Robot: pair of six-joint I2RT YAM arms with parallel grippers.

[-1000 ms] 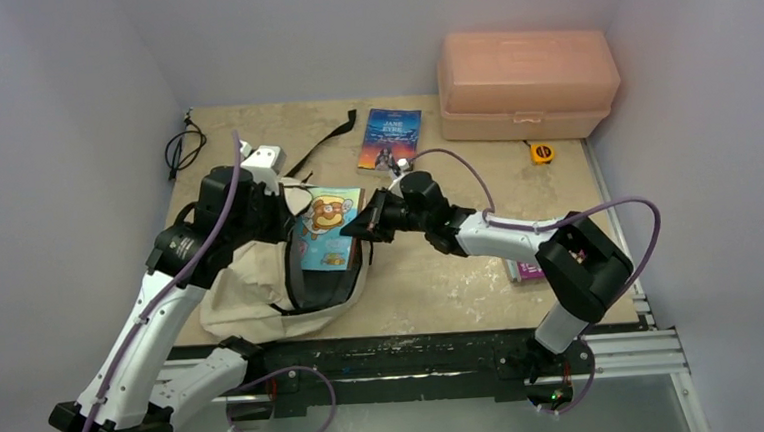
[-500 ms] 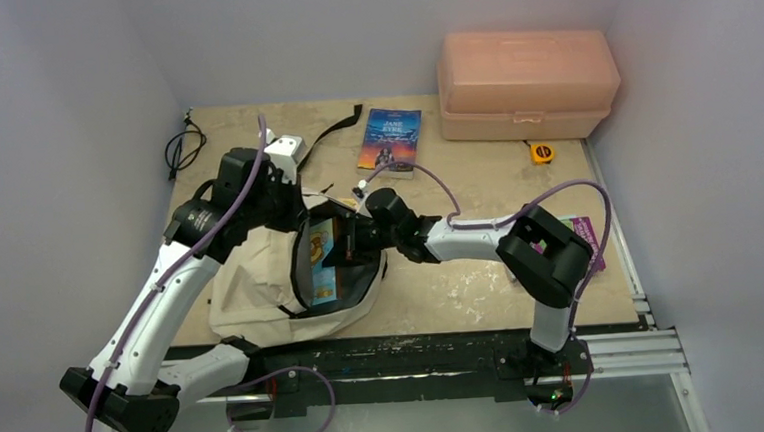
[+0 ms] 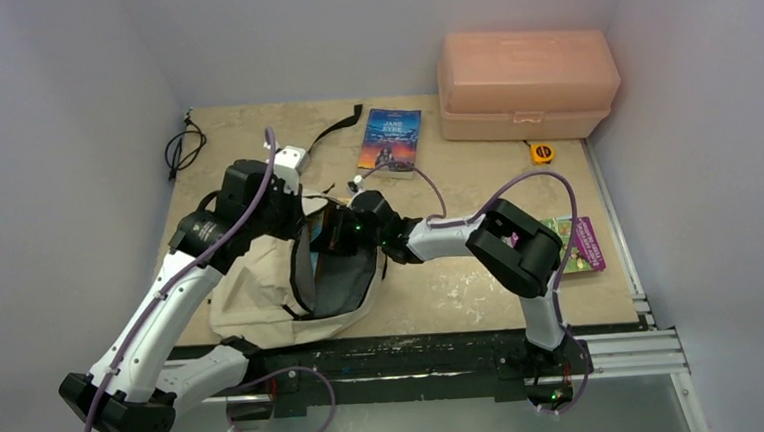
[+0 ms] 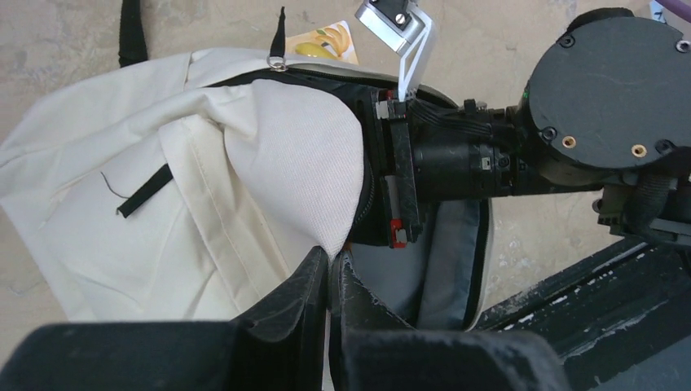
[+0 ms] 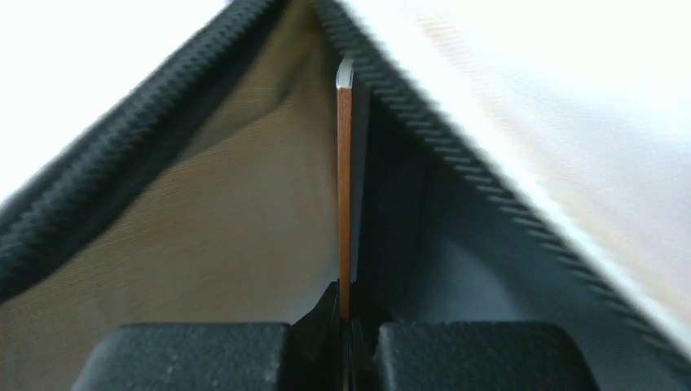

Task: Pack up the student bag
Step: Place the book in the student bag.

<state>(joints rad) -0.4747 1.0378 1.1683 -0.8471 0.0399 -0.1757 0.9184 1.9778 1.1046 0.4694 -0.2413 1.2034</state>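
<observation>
The student bag (image 3: 248,294) is cream fabric with black zippers and lies open at the near left of the table. My left gripper (image 3: 295,203) is shut on the edge of its upper flap and holds the opening up; in the left wrist view the fingers (image 4: 330,265) pinch the cream cloth (image 4: 204,163). My right gripper (image 3: 337,231) is inside the opening, shut on a thin picture book. The right wrist view shows that book edge-on (image 5: 345,204) between the zipper lines, against the bag's lining (image 5: 204,228). The top view hides most of the book.
A Jane Eyre book (image 3: 390,137) lies at the back middle, and a salmon-pink plastic box (image 3: 527,84) and a yellow tape measure (image 3: 542,151) at back right. A purple and green book (image 3: 580,242) lies at the right edge. A black strap (image 3: 333,129) and cable (image 3: 184,148) lie at the back left.
My right gripper has carried the teddy-bear picture book leftward from above the bag into the opening. My left gripper has barely moved, still holding the flap.
</observation>
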